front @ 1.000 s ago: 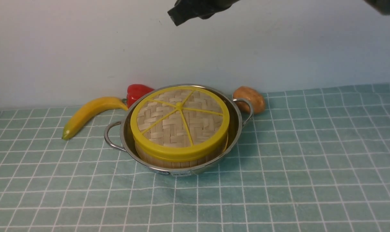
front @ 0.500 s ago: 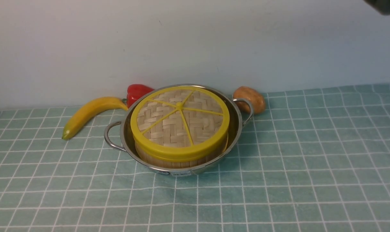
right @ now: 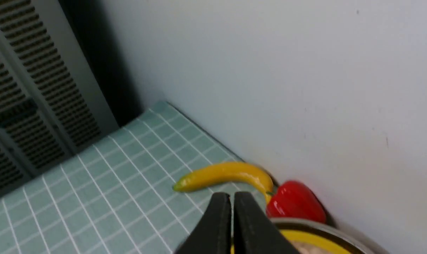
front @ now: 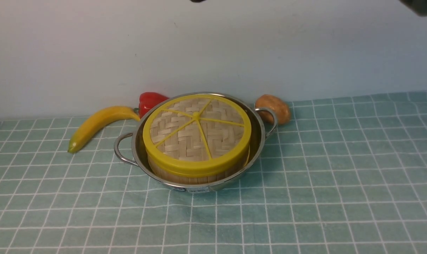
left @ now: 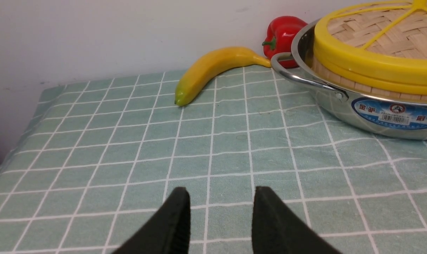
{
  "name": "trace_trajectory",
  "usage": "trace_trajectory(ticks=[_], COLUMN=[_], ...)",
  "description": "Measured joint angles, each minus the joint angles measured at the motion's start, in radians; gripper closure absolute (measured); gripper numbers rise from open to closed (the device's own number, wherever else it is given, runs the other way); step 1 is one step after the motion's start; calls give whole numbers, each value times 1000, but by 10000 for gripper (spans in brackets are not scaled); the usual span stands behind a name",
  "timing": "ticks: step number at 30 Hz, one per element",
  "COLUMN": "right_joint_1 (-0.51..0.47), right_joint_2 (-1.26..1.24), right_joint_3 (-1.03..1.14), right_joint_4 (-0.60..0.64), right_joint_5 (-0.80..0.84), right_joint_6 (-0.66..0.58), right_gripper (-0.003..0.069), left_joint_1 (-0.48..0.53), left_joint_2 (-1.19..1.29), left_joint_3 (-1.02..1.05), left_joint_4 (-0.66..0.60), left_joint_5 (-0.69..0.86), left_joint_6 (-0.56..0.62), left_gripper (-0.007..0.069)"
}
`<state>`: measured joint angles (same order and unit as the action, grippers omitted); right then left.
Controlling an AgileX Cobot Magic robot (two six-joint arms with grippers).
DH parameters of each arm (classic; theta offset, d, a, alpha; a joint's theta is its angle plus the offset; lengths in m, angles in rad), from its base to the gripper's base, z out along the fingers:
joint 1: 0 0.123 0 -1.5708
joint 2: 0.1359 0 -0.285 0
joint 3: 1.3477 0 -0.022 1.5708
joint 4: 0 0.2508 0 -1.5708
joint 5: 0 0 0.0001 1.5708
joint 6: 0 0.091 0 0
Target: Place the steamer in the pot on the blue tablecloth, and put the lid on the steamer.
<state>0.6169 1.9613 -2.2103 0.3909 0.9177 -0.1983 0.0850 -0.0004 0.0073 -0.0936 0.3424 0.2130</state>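
My right tool (right: 232, 204), nearly closed and empty, hangs above the lid (front: 197, 133); my left tool (left: 220, 201), gaping and empty, sits beside the pot (front: 260, 135).

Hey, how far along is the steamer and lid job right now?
It looks done. The steamer sits inside the pot on the tablecloth, and the lid lies flat on the steamer. Nothing is in hand: the left gripper is open and empty over bare cloth, and the right gripper holds nothing, jaws nearly together. Only pulling the arms clear seems left.
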Motion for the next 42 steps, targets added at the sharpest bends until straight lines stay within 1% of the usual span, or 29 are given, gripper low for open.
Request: trace_trajectory(ticks=[1, 2, 3, 4, 6, 9, 12, 13, 16, 21, 22, 23, 27, 28, 29, 33, 36, 42], right_joint_1=[-1, -5, -8, -9, -26, -50, -82, -91, -170, -254, -286, -290, -377, -380, -404, -439, -441, -441], right_joint_2=[0, 0, 0, 0, -9, -44, -107, -126, -272, -397, -439, -445, -590, -597, -654, -809, -884, -1214], right_joint_3=[0, 0, 0, 0, 1, 14, 52, 72, 224, 423, 501, 524, 777, 789, 878, 1085, 1174, 1537], right_joint_4=[-15, -65, -90, -97, -209, -296, -360, -377, -419, -424, -424, -424, -424, -424, -423, -417, -410, -381], right_joint_5=[10, 59, 92, 92, 175, 195, 167, 149, 1, -100, -127, -135, -271, -271, -325, -445, -500, -708], right_joint_6=[5, 26, 40, 40, 90, 147, 198, 214, 234, 235, 239, 239, 242, 242, 242, 247, 259, 298], right_gripper=[623, 620, 619, 619, 613, 608, 603, 601, 591, 583, 579, 578, 559, 559, 552, 536, 529, 514], left_joint_1=[0, 0, 0, 0, 0, 0, 0, 0, 0, 0, 0, 0, 0, 0, 0, 0, 0, 0], left_joint_2=[0, 0, 0, 0, 0, 0, 0, 0, 0, 0, 0, 0, 0, 0, 0, 0, 0, 0], left_joint_3=[0, 0, 0, 0, 0, 0, 0, 0, 0, 0, 0, 0, 0, 0, 0, 0, 0, 0], left_joint_4=[0, 0, 0, 0, 0, 0, 0, 0, 0, 0, 0, 0, 0, 0, 0, 0, 0, 0], left_joint_5=[0, 0, 0, 0, 0, 0, 0, 0, 0, 0, 0, 0, 0, 0, 0, 0, 0, 0], left_joint_6=[0, 0, 0, 0, 0, 0, 0, 0, 0, 0, 0, 0, 0, 0, 0, 0, 0, 0], left_gripper=[382, 382, 382, 382, 382, 382, 382, 382, 382, 382, 382, 382, 382, 382, 382, 382, 382, 382])
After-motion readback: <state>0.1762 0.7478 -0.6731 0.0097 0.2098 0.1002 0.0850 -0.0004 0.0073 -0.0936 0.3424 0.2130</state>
